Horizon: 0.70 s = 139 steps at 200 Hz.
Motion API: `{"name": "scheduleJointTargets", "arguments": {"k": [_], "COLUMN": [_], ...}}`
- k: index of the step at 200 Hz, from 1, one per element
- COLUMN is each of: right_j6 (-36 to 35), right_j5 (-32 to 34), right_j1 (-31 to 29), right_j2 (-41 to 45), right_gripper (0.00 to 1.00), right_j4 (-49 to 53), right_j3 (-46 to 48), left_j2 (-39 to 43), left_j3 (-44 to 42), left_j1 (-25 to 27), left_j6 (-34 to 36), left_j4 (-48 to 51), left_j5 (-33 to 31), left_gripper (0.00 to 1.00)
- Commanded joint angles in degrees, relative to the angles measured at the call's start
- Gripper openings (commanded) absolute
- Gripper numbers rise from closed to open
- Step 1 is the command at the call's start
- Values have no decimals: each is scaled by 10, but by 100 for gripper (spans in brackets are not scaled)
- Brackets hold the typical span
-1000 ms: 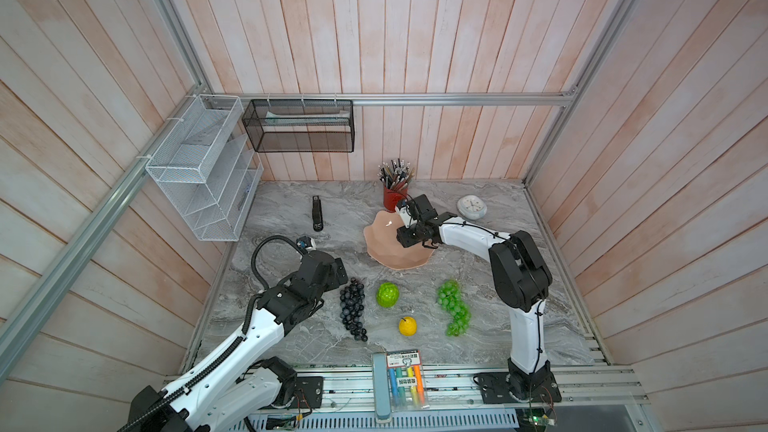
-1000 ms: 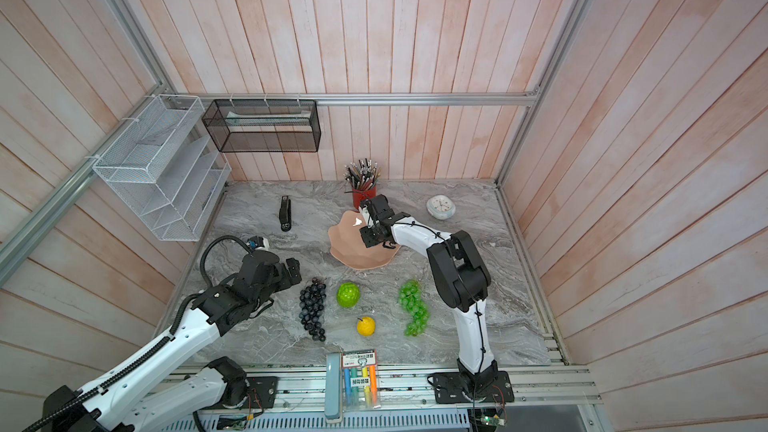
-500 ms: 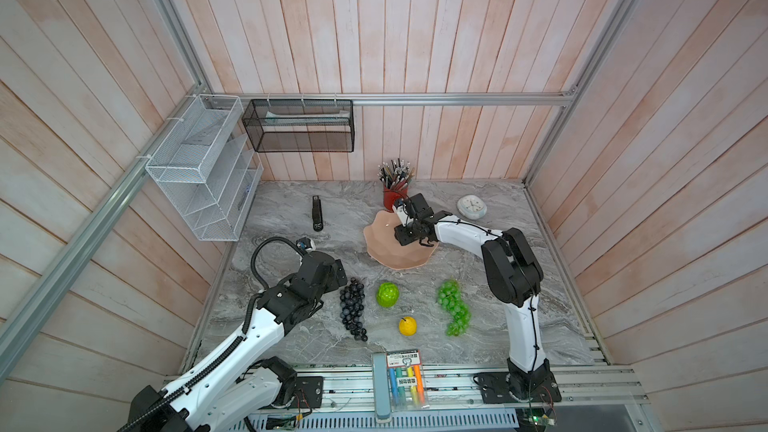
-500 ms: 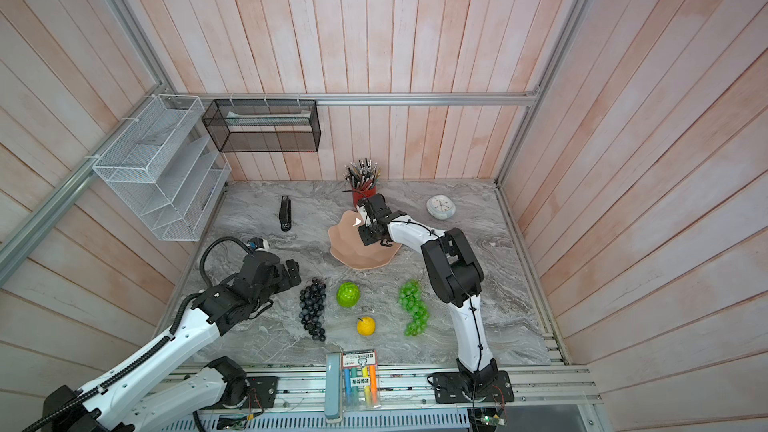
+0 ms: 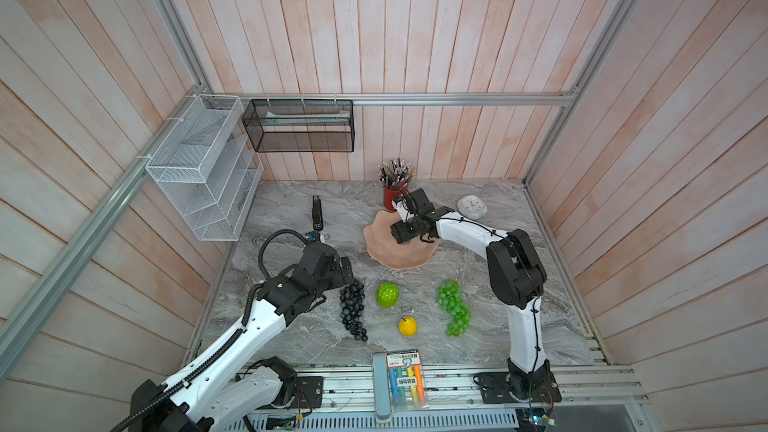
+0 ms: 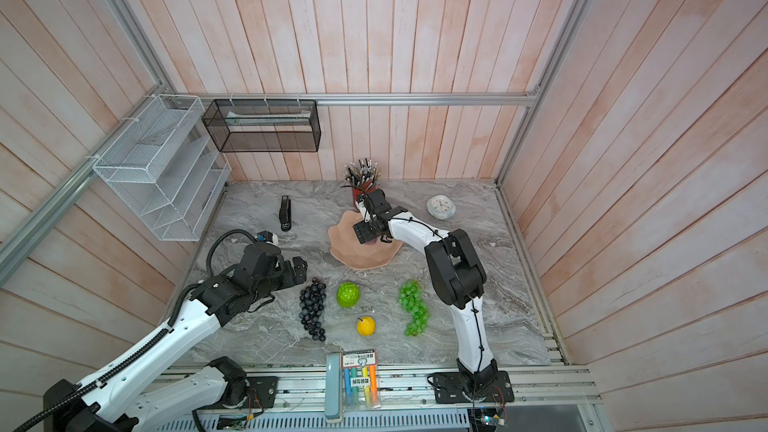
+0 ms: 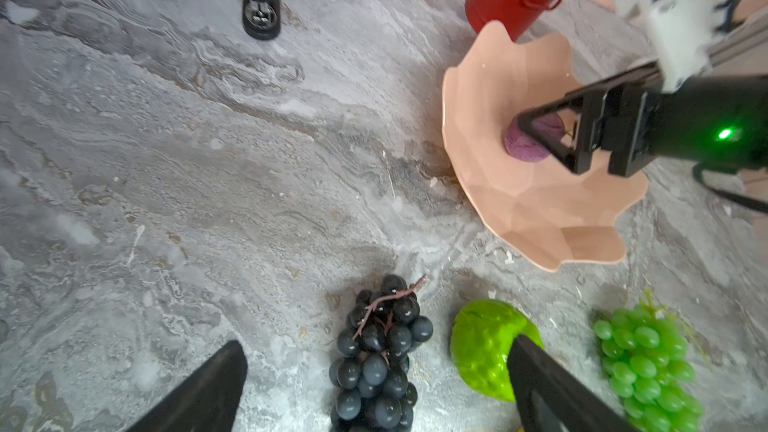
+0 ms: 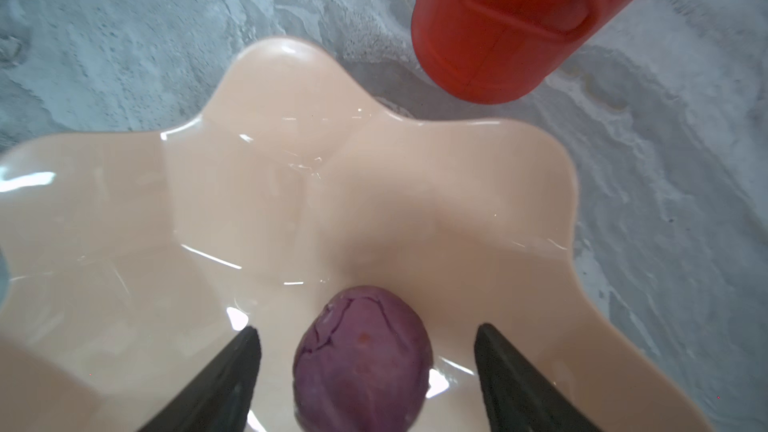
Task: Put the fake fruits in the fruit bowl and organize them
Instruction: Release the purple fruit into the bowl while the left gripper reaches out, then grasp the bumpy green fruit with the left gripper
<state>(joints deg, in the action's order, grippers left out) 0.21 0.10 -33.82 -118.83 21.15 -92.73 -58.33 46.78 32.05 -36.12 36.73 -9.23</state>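
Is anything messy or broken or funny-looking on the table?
Nothing looks broken or spilled. Only the purple fruit sits in the fruit bowl. The dark grapes, bumpy green fruit, yellow fruit and green grapes lie loose on the table.

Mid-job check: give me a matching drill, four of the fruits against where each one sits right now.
Things:
1. purple fruit
2. dark grape bunch
3. yellow fruit
4. green grape bunch

Places:
A. table, nearest the marker pack
B. table, closest to the right arm
C. in the fruit bowl, between the jaws of the open right gripper
D. table, just ahead of the open left gripper

Pairs: 1-C; 2-D; 3-A; 4-B
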Motion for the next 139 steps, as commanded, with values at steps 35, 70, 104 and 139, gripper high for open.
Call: {"name": "scheduleJointTargets", "arguments": {"k": [35,70,104,139], "right_j6": [38,100,133,143], "right_j5": [18,15,18,22], "right_j1": [-17,-21,-20,-11], "right_j2": [195,327,420,455], "right_gripper": [82,81,80,81], "right_j4": [-14,-77,-126,-137], "right_j3": [119,298,419,453], "left_j2": [-60,-119,-203,-287], "left_j3": [33,66,109,158], "left_j1": [17,70,120,150], "left_j6": [39,45,51,64], "left_j4": [42,41,30,21], "left_j5": [123,124,104,110], "left_gripper": [93,92,92,93]}}
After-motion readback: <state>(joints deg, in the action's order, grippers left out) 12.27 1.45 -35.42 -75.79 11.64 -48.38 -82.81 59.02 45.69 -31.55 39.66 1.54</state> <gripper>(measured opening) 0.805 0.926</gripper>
